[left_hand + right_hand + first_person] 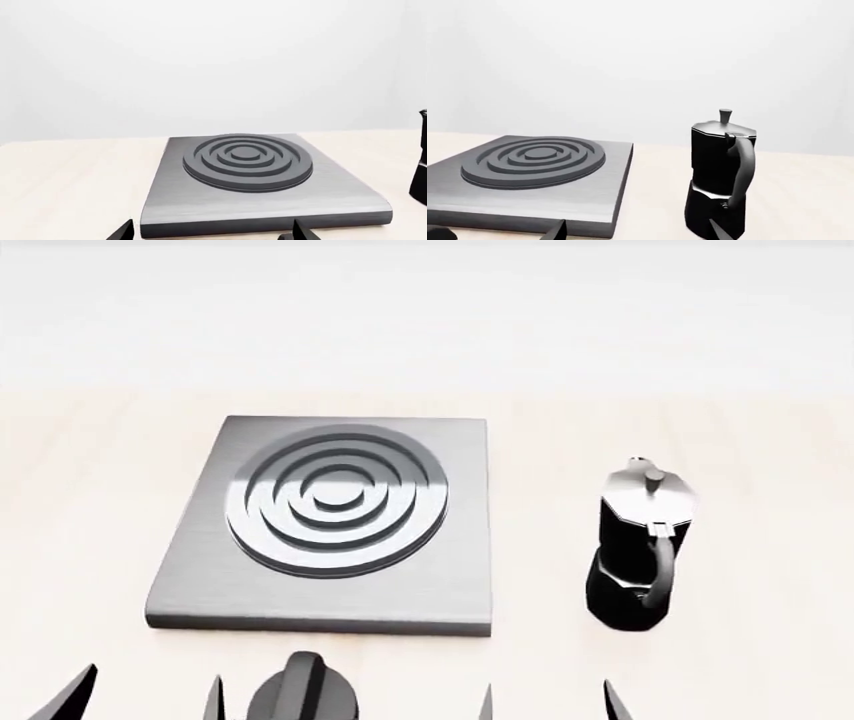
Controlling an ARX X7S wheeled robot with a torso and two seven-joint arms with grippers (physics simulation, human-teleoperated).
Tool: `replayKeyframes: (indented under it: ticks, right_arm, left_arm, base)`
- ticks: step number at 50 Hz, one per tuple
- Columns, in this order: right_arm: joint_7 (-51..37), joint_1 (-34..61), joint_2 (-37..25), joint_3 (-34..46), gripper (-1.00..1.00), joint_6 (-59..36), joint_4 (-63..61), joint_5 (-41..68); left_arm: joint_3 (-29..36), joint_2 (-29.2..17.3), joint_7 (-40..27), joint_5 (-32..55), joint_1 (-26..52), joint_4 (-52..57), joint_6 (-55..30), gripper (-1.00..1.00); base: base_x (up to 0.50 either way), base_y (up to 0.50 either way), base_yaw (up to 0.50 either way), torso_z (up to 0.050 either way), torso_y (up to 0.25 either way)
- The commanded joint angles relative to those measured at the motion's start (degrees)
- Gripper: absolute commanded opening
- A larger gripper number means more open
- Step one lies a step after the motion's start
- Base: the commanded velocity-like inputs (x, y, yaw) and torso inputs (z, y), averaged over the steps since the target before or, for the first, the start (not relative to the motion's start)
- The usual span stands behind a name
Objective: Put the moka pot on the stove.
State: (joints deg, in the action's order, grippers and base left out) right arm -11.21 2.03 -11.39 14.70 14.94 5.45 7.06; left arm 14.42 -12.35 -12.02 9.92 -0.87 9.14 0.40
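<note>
1. Small black faceted moka pot with silvery lid (641,545) stands upright on the pale wooden table (747,440), beside the flat grey ringed stove plate (454,590), apart; handle faces the robot.
2. Right gripper (547,702) spread open, empty, aligned short of the pot, presumably for a handle grasp.
3. Left gripper (147,695) open, idle before the stove.

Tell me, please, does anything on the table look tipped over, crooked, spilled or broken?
Nothing stands out. The moka pot stands upright on the table, lid closed, apart from the stove and to its right. The stove lies flat with nothing on its rings. A black knob sits in front of it. No spill or damage shows.
</note>
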Motion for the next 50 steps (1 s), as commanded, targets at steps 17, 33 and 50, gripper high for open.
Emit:
replayKeyframes:
  ticks: [17, 33, 50]
  right_arm:
    - [-0.31, 0.17, -0.64, 0.86, 1.00, 0.02, 0.00, 0.70]
    - [-0.53, 0.26, -0.94, 1.28, 1.00, 0.02, 0.00, 1.03]
    - [-0.79, 0.37, -1.32, 1.79, 1.00, 0.05, 0.01, 1.42]
  left_arm:
    - [0.77, -0.78, -0.74, 0.74, 0.12, -0.19, 0.28, 1.00]
    - [1.13, -1.10, -1.12, 1.08, 0.27, -0.50, 0.48, 1.00]
    - [1.52, -1.49, -1.49, 1.53, 0.40, -0.66, 0.56, 1.00]
  base:
    - [0.00, 0.11, 0.00, 0.000, 0.000]
    - [0.00, 0.11, 0.00, 0.000, 0.000]
    - [0.00, 0.11, 0.00, 0.000, 0.000]
